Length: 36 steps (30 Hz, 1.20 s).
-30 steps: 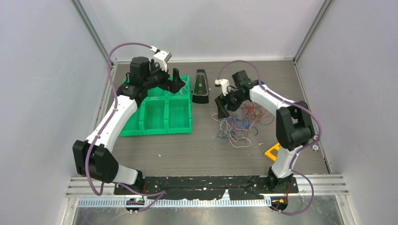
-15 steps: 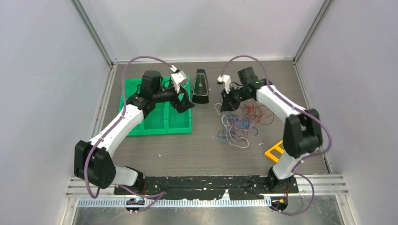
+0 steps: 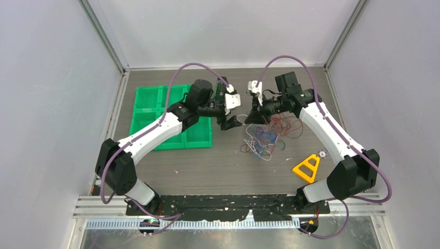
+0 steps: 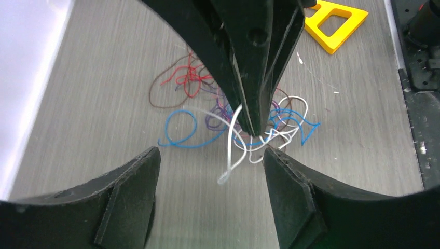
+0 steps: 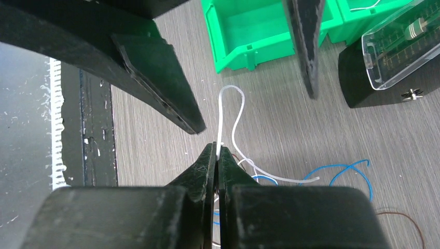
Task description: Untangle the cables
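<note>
Over table (image 3: 207, 168), R gripper (image 5: 216, 150) pinching white cable (image 5: 220, 119), L gripper (image 4: 211, 155) spread.

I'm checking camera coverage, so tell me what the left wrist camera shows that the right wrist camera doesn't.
Only the left wrist view shows the yellow triangle and the red cable in the tangle. Only the right wrist view shows the green bins and the metronome. Both show the right gripper shut on the white cable, whose loop sticks out between the open fingers of the left gripper, plus a blue cable on the table.
</note>
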Motion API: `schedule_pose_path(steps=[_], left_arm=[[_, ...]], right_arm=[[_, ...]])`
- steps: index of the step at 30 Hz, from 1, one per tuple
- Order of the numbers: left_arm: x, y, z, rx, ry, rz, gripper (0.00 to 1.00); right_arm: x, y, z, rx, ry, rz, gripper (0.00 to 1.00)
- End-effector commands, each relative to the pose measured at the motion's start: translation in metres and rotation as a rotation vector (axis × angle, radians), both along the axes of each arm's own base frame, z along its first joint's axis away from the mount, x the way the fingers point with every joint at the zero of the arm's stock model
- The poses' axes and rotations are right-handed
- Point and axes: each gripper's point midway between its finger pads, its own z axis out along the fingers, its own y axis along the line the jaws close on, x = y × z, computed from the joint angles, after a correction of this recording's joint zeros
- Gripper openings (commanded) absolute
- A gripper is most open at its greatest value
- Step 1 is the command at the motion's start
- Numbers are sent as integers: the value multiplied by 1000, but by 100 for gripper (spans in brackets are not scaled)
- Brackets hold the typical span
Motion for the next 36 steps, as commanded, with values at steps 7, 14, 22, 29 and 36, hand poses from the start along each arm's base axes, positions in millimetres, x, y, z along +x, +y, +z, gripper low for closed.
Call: schedule_pose_path(steps=[7, 14, 22, 29, 36], left_arm=[[-14, -15, 54, -25, -73, -91, 0], [-20, 0, 126, -157, -90, 11, 0], [0, 32, 188, -306, -58, 194, 0], [26, 80, 162, -274, -34, 378, 0], [21, 95, 62, -90, 6, 371, 0]], right_arm=[[-9, -3, 16, 37, -92, -7, 43], [22, 14, -5, 201, 2, -207, 70], [41, 6, -55, 166, 72, -304, 28], [48, -21, -29, 179, 83, -356, 9], [32, -18, 83, 345, -7, -305, 5]])
